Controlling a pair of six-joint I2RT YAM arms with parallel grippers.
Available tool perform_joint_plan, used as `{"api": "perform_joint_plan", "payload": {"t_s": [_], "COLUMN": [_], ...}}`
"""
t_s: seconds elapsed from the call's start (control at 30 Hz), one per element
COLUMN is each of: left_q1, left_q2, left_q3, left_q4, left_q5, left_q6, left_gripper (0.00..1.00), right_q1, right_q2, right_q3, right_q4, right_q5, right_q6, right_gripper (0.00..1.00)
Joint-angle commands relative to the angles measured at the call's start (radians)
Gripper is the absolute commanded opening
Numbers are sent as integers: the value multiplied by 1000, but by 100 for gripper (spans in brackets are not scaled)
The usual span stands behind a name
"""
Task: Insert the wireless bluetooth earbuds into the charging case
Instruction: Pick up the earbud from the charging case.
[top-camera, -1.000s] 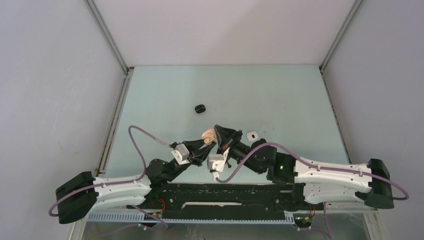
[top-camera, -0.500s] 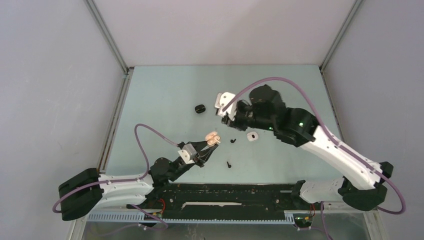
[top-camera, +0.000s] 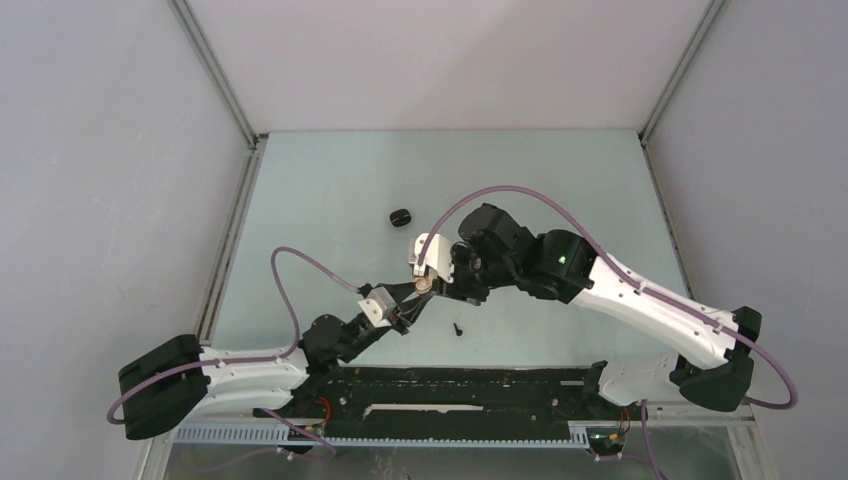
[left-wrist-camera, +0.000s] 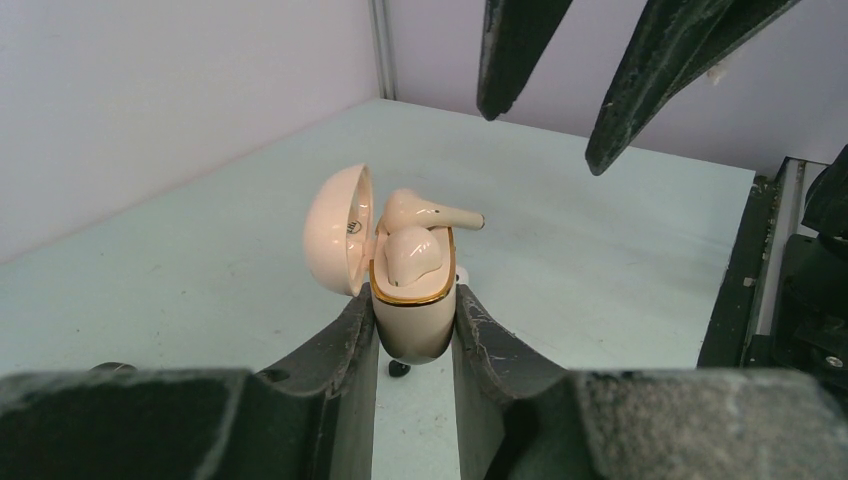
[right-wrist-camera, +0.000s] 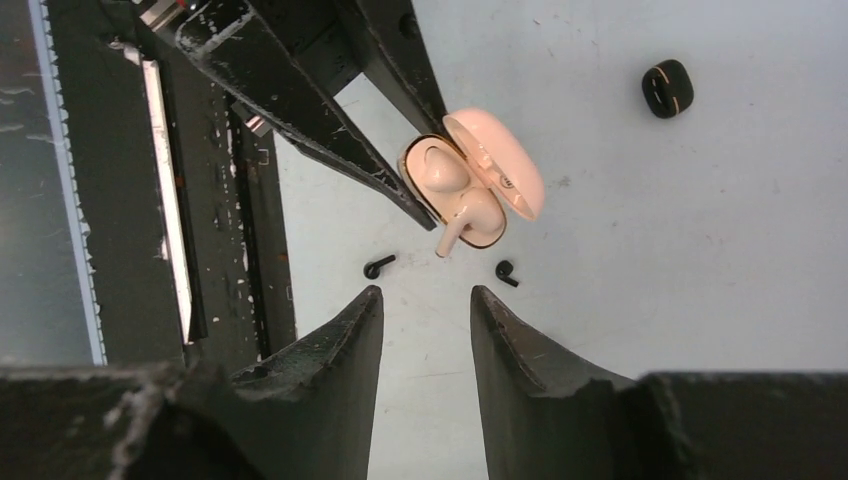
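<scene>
My left gripper (left-wrist-camera: 412, 300) is shut on the pale pink charging case (left-wrist-camera: 415, 325), holding it upright above the table with its lid (left-wrist-camera: 335, 230) open. One pale earbud (left-wrist-camera: 410, 255) sits in its socket. A second pale earbud (left-wrist-camera: 432, 210) lies crooked on the case's rim with its stem sticking out sideways. My right gripper (right-wrist-camera: 425, 295) hangs open just above the case (right-wrist-camera: 470, 195), holding nothing. Two black earbuds (right-wrist-camera: 378, 267) (right-wrist-camera: 506, 272) lie on the table under the case. In the top view only one black earbud (top-camera: 458, 327) shows.
A small black case (top-camera: 400, 217) with a gold band lies shut on the table behind the grippers. The right arm (top-camera: 560, 265) stretches across the middle of the table. The black base rail (top-camera: 450, 390) runs along the near edge.
The right arm swung away toward the back of the table and came back over the pink case. Its jaws went from shut to open. The left gripper kept hold of the case.
</scene>
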Motion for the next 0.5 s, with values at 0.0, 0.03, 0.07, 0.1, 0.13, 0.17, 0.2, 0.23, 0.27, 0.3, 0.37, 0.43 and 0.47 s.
{"api": "perform_joint_plan", "payload": {"t_s": [0.0, 0.03, 0.07, 0.1, 0.13, 0.17, 0.2, 0.23, 0.27, 0.3, 0.37, 0.43, 0.47], "left_q1": [-5, -5, -5, -5, -5, -6, -6, -7, -7, -7, -7, -8, -8], "left_q2": [-15, -19, -21, -24, -26, -26, -28, -29, -30, -32, -37, -44, -46], "left_q3": [34, 34, 34, 34, 34, 34, 33, 35, 36, 36, 34, 34, 34], "left_q4": [15, 15, 12, 12, 10, 10, 9, 8, 7, 5, 1, -1, -2], "left_q5": [6, 10, 13, 16, 18, 22, 25, 28, 31, 33, 41, 53, 57], "left_q6": [23, 23, 22, 22, 21, 21, 20, 20, 20, 20, 20, 24, 25], "left_gripper": [0, 0, 0, 0, 0, 0, 0, 0, 0, 0, 0, 0, 0], "right_q1": [5, 7, 9, 10, 12, 14, 17, 20, 23, 25, 25, 25, 26], "right_q2": [13, 19, 24, 30, 35, 41, 47, 54, 59, 65, 73, 77, 79], "right_q3": [4, 8, 11, 13, 16, 18, 20, 22, 24, 27, 34, 37, 37], "right_q4": [54, 55, 58, 61, 62, 64, 65, 68, 72, 75, 77, 83, 85], "right_q5": [32, 31, 30, 27, 22, 17, 13, 12, 11, 11, 13, 23, 27], "right_q6": [5, 4, 4, 5, 6, 5, 5, 6, 8, 10, 10, 10, 9], "right_gripper": [41, 41, 41, 41, 40, 40, 40, 39, 39, 40, 40, 40, 40]}}
